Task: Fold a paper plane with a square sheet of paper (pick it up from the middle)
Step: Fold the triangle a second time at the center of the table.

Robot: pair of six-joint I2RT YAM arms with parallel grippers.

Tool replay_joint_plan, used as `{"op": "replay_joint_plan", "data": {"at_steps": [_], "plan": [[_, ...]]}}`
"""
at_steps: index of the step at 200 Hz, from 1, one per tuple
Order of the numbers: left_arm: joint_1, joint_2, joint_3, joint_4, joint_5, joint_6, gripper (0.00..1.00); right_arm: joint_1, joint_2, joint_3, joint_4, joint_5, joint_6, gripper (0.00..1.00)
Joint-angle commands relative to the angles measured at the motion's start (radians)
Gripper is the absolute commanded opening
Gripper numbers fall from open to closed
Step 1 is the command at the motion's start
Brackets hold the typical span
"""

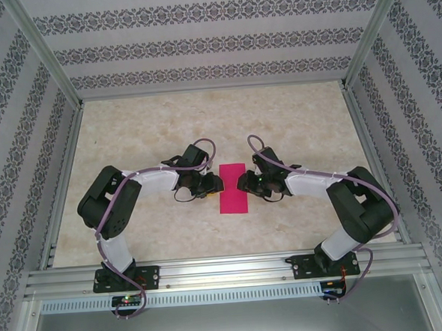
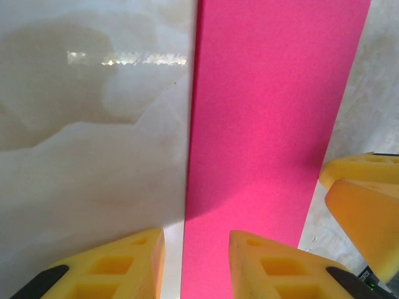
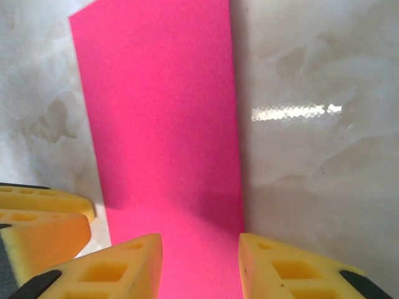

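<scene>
Magenta sheet of paper (image 1: 233, 188): 1 | left gripper (image 1: 210, 185), right gripper (image 1: 243, 183): 2, flanking

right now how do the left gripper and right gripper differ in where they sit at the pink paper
From above, the left gripper sits at the left long edge of the pink paper, the right gripper at its right edge. The left gripper's gap straddles a paper edge, with bare table on one side; the right gripper's gap lies wholly over pink. Both are open, with yellow fingers, and grip nothing.
</scene>
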Motion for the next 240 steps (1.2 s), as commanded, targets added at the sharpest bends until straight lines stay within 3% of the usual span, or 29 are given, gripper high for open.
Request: {"op": "replay_joint_plan", "data": {"at_steps": [1,67,134,240], "plan": [[-0.006,0.013,-0.005,0.036,0.019,-0.007,0.34,-0.011,0.024,-0.002,0.014,-0.005,-0.003,0.38],[-0.011,0.021,0.0,0.026,0.033,0.0,0.35,-0.011,0.037,-0.018,0.026,-0.003,0.004,0.37],[-0.017,0.053,0.008,0.086,0.116,-0.03,0.34,-0.012,0.042,-0.021,0.024,-0.001,0.01,0.37],[-0.019,0.014,0.009,0.081,0.102,-0.02,0.29,-0.01,0.044,-0.029,0.03,0.001,0.014,0.37]]}}
